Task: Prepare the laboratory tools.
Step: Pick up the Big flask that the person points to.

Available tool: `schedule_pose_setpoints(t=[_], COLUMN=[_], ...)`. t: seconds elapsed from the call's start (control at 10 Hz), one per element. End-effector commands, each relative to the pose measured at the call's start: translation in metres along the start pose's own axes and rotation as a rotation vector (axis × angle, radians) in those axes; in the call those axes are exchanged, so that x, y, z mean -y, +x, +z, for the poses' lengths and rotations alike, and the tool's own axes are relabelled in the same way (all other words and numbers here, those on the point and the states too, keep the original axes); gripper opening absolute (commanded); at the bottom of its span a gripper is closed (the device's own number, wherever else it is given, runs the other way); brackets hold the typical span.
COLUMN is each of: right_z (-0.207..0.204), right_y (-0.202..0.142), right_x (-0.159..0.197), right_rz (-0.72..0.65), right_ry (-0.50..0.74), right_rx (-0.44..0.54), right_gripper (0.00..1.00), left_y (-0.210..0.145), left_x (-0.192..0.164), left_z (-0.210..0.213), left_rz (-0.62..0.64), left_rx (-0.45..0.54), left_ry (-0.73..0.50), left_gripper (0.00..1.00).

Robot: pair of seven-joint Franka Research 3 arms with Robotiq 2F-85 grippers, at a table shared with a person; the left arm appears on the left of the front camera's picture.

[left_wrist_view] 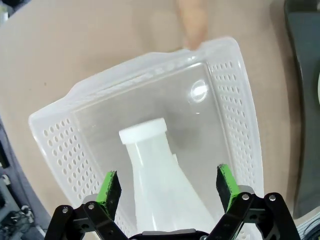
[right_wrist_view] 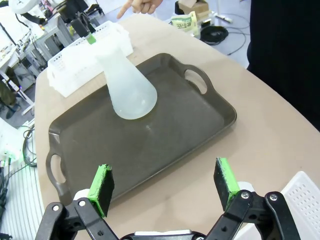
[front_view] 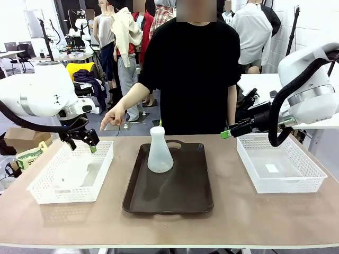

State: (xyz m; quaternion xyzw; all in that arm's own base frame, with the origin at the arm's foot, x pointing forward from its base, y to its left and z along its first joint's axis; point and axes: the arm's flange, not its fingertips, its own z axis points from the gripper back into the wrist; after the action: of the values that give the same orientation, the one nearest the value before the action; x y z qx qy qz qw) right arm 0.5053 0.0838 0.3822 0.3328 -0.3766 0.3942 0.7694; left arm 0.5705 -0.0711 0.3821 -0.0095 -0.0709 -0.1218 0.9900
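Left gripper (front_view: 80,138) hangs over the far end of the left basket (front_view: 63,200). Its jaws are wide and hold nothing. Your left wrist view has the lying flask (left_wrist_view: 155,170) straight under the jaws, on its side on the basket floor, with its neck pointing away from them. Both green pads sit clear of it, one on each side. I can't tell how far above it they are.

The person's hand (front_view: 114,117) is just beyond the jaws, index finger pointing down toward the basket's far edge. The wrist view catches that finger (left_wrist_view: 192,20) past the far wall. I can't tell whether it touches the table (front_view: 265,217).

The brown tray (front_view: 169,198) sits between the two grippers. The upright flask (front_view: 160,151) stands on the tray's far half, near the far handle.

Right gripper (front_view: 229,132) is over the table just off the far left corner of the right basket (front_view: 312,182). Its jaws are wide and empty. In your right wrist view the upright flask (right_wrist_view: 127,85) is well ahead of the jaws and a bit left of their centreline. The tray's near rim (right_wrist_view: 165,170) runs just in front of the pads. Nothing sits between the jaws.
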Motion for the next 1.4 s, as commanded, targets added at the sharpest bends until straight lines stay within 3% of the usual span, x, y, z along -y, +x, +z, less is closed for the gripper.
schedule_pose_setpoints(t=[0.0,1.1,1.3], right_z=[0.001,0.001,0.001], right_y=[0.000,0.000,0.000], right_x=[0.000,0.000,0.000], right_rz=[-0.002,-0.002,-0.002], right_ry=[0.001,0.001,0.001], right_rx=[-0.009,-0.009,-0.009], right_gripper=[1.00,1.00,1.00], left_y=[0.013,0.011,0.012], left_x=[-0.008,-0.016,-0.015], left_z=[-0.013,-0.056,-0.060], left_rz=[0.076,0.135,0.130], left_rx=[-0.021,-0.047,-0.054], left_ry=[-0.058,-0.015,0.014], left_gripper=[1.00,1.00,0.64])
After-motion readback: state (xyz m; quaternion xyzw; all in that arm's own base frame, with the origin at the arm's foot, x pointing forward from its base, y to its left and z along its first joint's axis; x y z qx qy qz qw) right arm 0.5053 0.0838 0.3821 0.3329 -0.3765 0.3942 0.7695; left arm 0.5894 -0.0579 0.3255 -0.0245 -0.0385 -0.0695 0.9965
